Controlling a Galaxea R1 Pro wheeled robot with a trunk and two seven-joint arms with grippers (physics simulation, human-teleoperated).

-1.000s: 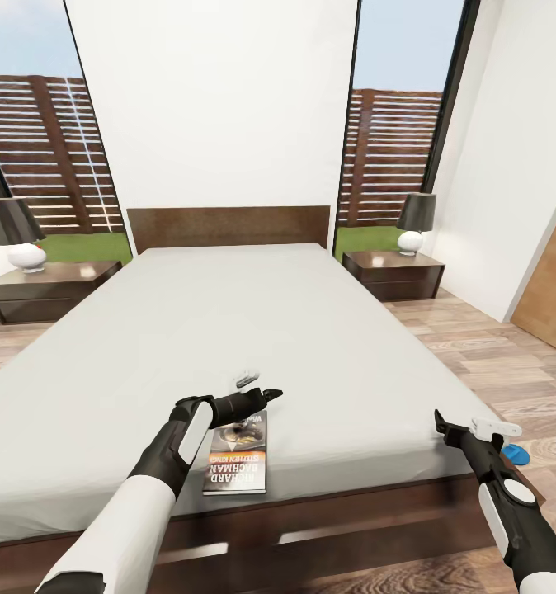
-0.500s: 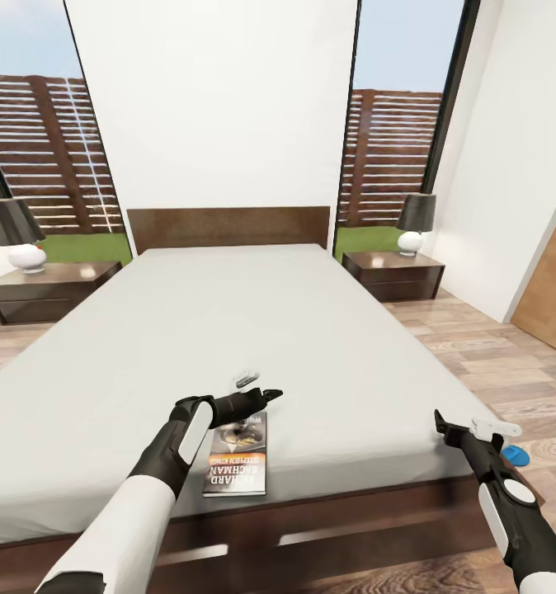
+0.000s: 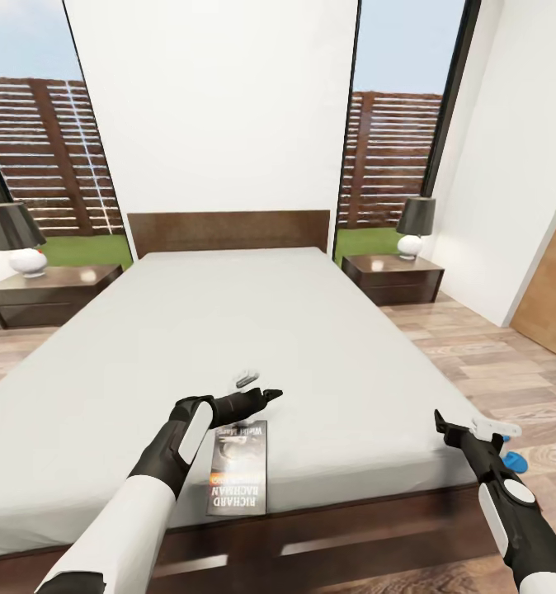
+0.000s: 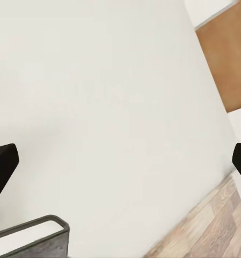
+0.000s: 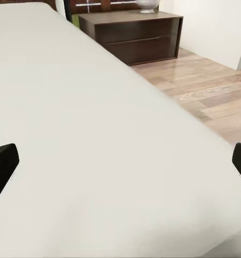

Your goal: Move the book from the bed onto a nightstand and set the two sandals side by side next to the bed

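Two grippers hover at the bed's (image 3: 253,330) foot in the head view, left gripper (image 3: 257,386) spread just above the book (image 3: 238,474) near the mattress edge, right gripper (image 3: 476,427) spread beside a sandal (image 3: 515,459) on the floor off the bed's corner. Left wrist view: fingertips (image 4: 2,166) wide apart over mattress; right wrist view: fingertips (image 5: 2,161) likewise parted, a nightstand (image 5: 133,35) beside the bed's head

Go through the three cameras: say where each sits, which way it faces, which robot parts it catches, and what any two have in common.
Head view: on the robot's head, looking forward and down over the bed towards the headboard; both arms, left pincer above the book, right pincer.
Left wrist view: near the left pincer, facing across the mattress; dark fingertips at both edges.
Right wrist view: near the right pincer, facing up the bed towards a nightstand; fingertips at the edges.
Shared: head and right wrist views both show that nightstand.
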